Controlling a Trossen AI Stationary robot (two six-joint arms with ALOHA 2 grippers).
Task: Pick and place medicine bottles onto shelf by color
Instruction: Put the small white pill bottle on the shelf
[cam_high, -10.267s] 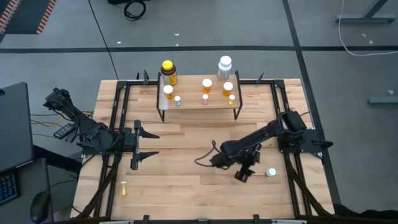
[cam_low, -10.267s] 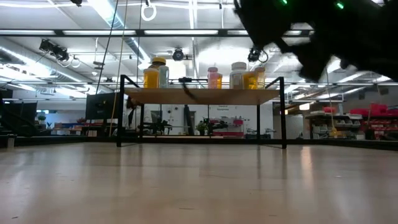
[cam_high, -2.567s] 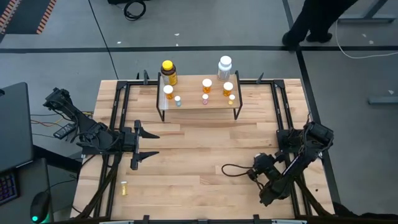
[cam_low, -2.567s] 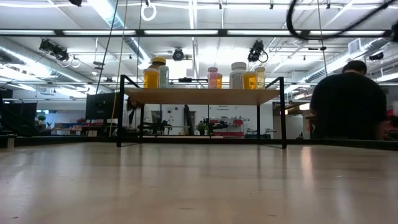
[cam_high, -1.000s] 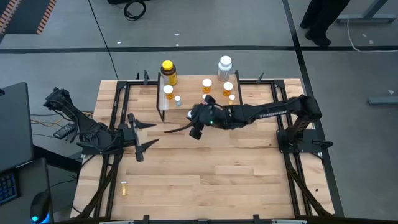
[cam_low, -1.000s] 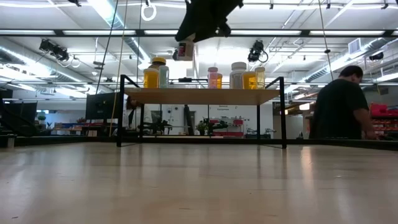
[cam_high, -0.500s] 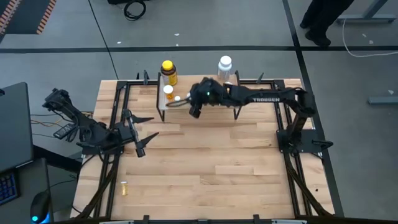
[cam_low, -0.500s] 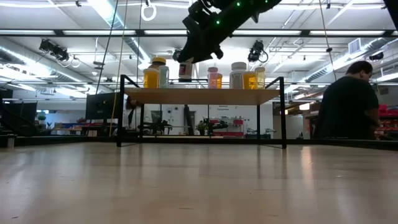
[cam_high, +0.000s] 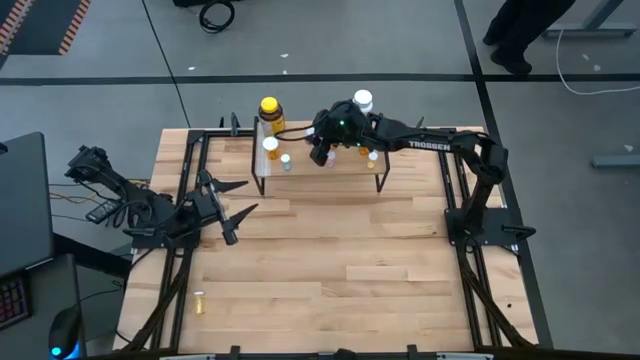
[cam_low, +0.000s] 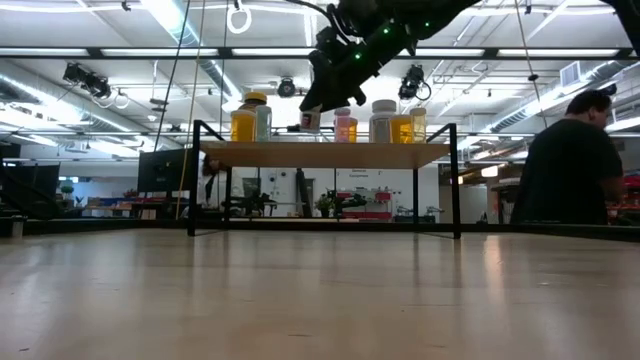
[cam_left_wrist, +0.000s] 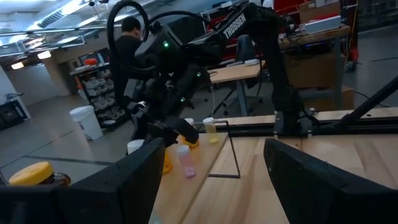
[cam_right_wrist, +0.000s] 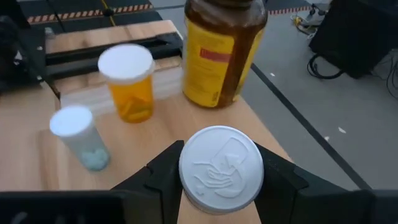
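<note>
The shelf (cam_high: 345, 172) stands at the table's far middle, and its plank top (cam_low: 320, 155) carries several bottles. Among them are a big yellow bottle (cam_right_wrist: 224, 50), an orange white-capped vial (cam_right_wrist: 127, 81), a small teal vial (cam_right_wrist: 78, 134) and a big white bottle (cam_high: 362, 100). My right gripper (cam_high: 320, 152) hangs over the shelf's left half, shut on a white-capped vial (cam_low: 311, 120). My left gripper (cam_high: 232, 205) stands open and holds nothing at the table's left side. A tiny yellow vial (cam_high: 199, 302) lies on the table near the front left. My right gripper pinches the vial between its two fingers (cam_right_wrist: 163, 177), just under the white cap (cam_right_wrist: 221, 168). The fingers come from the table's right, slanting down. The vial hangs upright below them, its base a little above the shelf's plank.
Black frame rails (cam_high: 190, 180) run along the table's left and right sides. A person (cam_low: 575, 160) shows in the room behind the table on the right. Bare tabletop (cam_high: 340, 260) lies in front of the shelf.
My right gripper has carried the vial toward the table's far edge, from in front of the shelf to above its plank. The vial has stayed upright in the hold. My left gripper has swung a little toward the far edge, still open.
</note>
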